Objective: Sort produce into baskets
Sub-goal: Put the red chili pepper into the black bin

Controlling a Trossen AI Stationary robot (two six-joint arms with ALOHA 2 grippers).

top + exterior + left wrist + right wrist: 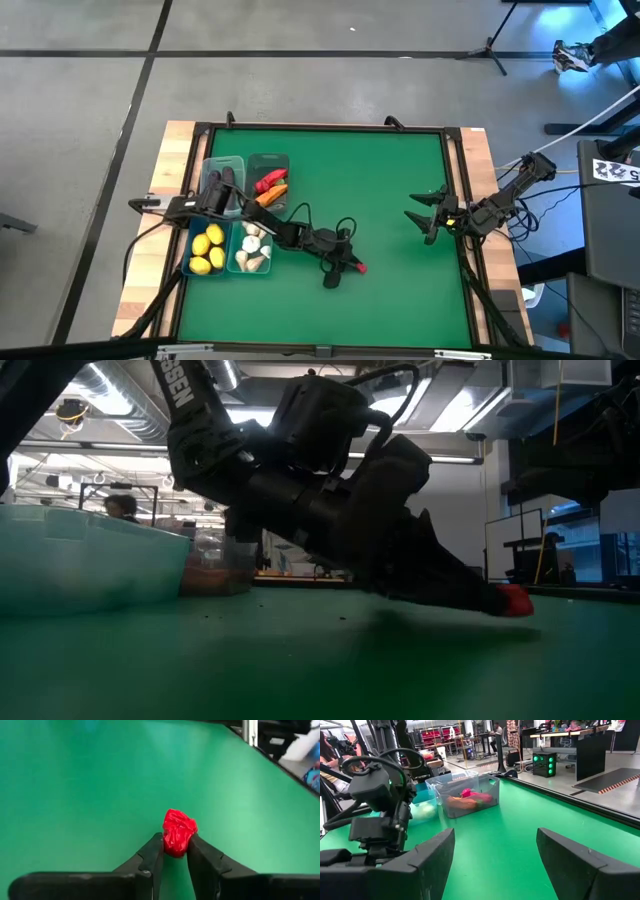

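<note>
My left gripper (pixel 352 266) reaches low over the green table near its middle and is shut on a small red pepper (pixel 178 832), which also shows in the low view (pixel 513 600). My right gripper (pixel 425 212) is open and empty near the table's right edge. Four baskets stand at the left: one with yellow lemons (pixel 207 249), one with white garlic bulbs (pixel 251 250), a clear one (pixel 269 181) with a red pepper and an orange carrot, and a blue one (pixel 222 170) partly hidden by my left arm. My left gripper pinches the red pepper's near end (pixel 175 848) between its two fingertips (pixel 154 851). The fingers come in low, nearly level, slanting from the table's left. Most of the pepper sticks out beyond the tips, at or just above the table (pixel 513 610).
The baskets (pixel 465 795) cluster at the table's left. Green mat (pixel 380 180) stretches between the two arms. A wooden border (pixel 480 160) rims the table. People and desks show in the room behind.
</note>
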